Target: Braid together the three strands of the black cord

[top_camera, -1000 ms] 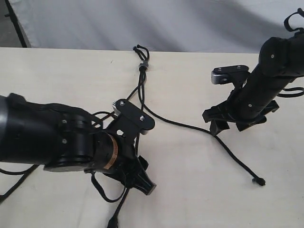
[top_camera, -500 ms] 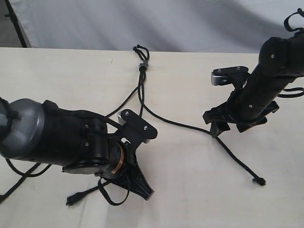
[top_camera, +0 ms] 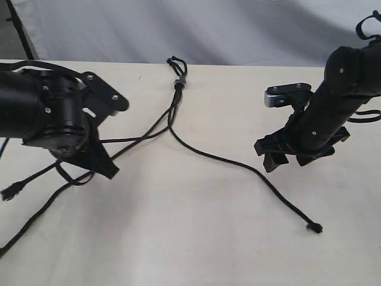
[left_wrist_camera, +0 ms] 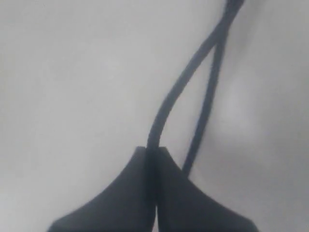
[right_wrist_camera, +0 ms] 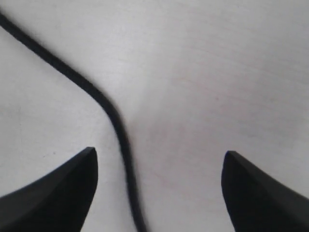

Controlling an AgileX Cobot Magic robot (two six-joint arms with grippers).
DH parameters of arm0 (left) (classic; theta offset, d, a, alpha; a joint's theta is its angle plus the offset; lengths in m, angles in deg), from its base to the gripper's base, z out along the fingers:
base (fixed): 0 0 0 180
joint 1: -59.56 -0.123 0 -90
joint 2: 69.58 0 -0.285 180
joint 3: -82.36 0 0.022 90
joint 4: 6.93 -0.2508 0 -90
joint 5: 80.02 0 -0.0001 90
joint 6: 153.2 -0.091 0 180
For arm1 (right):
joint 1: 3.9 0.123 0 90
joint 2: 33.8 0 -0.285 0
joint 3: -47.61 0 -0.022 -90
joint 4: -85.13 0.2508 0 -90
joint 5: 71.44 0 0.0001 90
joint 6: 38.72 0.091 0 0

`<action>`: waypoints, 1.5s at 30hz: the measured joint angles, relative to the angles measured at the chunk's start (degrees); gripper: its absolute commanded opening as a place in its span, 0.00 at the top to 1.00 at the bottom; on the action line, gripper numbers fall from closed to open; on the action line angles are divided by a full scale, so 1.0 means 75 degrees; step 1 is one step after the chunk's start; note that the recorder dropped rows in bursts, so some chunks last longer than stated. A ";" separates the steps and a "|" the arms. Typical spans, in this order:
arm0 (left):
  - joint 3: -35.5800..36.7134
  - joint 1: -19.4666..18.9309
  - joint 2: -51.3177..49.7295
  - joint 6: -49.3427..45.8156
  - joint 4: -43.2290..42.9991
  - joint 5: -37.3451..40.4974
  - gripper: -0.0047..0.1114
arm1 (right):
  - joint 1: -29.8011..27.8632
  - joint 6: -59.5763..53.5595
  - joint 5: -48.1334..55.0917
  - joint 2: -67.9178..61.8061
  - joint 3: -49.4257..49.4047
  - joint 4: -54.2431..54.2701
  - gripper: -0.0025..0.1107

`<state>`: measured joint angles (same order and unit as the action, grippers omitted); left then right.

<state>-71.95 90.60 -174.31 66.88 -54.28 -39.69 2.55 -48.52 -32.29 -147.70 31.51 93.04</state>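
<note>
Now, L tool (left_wrist_camera: 152,150) pinching one strand (left_wrist_camera: 169,99), R tool (right_wrist_camera: 159,152) agape over another strand (right_wrist_camera: 108,104)

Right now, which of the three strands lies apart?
The strand running right by the open right end effector; the other two trail left, one pinched in the left end effector.

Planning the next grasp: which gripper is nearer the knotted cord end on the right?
Right. The right gripper hangs near the cord end; the left gripper is far across the table.

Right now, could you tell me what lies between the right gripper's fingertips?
In the right wrist view, one strand lies on the table inside the open right gripper.
</note>
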 measured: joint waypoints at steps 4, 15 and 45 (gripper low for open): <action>0.0437 -0.1171 -0.0335 0.0000 -0.0014 -0.0931 0.96 | 0.0000 0.0000 -0.0016 0.0000 0.0000 0.0000 0.38; 0.0904 -0.1819 -0.1014 -0.0118 -0.0180 -0.2352 0.96 | 0.0000 -0.0029 -0.0126 -0.0111 0.0000 0.0000 0.38; 0.1898 -0.1874 0.0290 -0.4945 0.5922 -0.4357 0.96 | 0.2281 -0.1546 0.0000 0.0443 0.0000 0.1817 0.38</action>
<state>-57.71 76.55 -172.14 29.80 -9.87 -72.37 19.66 -60.12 -32.30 -144.38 31.51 106.68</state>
